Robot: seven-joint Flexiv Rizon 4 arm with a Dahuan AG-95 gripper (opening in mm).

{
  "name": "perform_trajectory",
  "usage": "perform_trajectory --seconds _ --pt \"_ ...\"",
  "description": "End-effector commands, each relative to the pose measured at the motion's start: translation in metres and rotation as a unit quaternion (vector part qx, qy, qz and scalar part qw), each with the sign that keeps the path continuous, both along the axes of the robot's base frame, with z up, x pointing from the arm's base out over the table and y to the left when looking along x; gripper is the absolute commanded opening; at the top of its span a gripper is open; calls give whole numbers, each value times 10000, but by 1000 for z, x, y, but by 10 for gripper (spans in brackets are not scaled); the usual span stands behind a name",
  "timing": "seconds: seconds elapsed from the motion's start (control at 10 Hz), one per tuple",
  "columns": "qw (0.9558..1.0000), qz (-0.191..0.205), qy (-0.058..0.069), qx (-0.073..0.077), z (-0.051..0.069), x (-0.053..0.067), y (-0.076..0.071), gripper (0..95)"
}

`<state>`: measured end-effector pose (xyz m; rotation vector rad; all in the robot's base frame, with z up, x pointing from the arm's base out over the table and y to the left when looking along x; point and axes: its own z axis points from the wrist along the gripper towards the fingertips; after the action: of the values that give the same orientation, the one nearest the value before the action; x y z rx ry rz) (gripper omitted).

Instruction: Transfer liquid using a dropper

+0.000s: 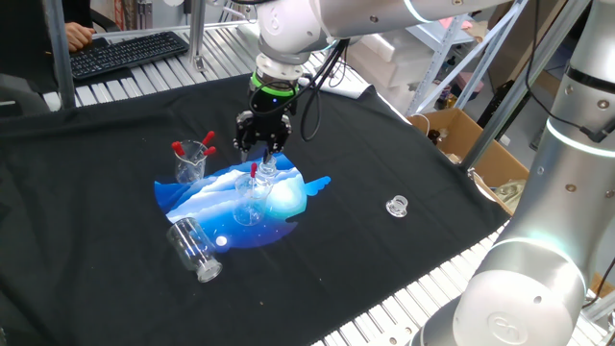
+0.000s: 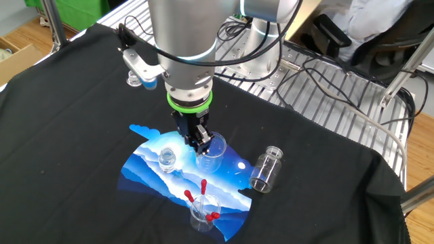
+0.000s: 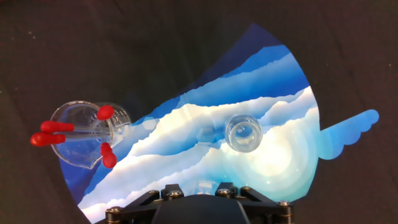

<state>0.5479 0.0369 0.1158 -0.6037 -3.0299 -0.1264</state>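
Note:
My gripper [image 1: 260, 154] hangs over the blue mat [image 1: 187, 197], its fingertips at the rim of a clear beaker [image 2: 215, 154]. The dropper [image 1: 254, 171] stands upright in that beaker. Its red bulb shows right at the fingertips, and the jaws stand partly open, not closed around it. In the other fixed view the gripper [image 2: 199, 144] hides the bulb. The hand view shows only the finger bases at the bottom edge, not the dropper. A small clear vial [image 3: 243, 132] stands on the mat beside the beaker.
A second beaker [image 3: 87, 130] holding several red-bulbed droppers stands at the mat's edge. A clear bottle [image 1: 195, 248] lies on its side on the black cloth. A small clear cap [image 1: 397, 205] sits apart to the right. A keyboard [image 1: 125, 53] is at the back.

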Motion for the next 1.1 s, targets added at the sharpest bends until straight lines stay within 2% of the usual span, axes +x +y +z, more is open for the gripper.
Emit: perform_trajectory --seconds 0.1,1.1 --pt "10000 8 19 -1 1 -1 1 190" --pt "10000 -5 30 7 -7 -3 4 190"
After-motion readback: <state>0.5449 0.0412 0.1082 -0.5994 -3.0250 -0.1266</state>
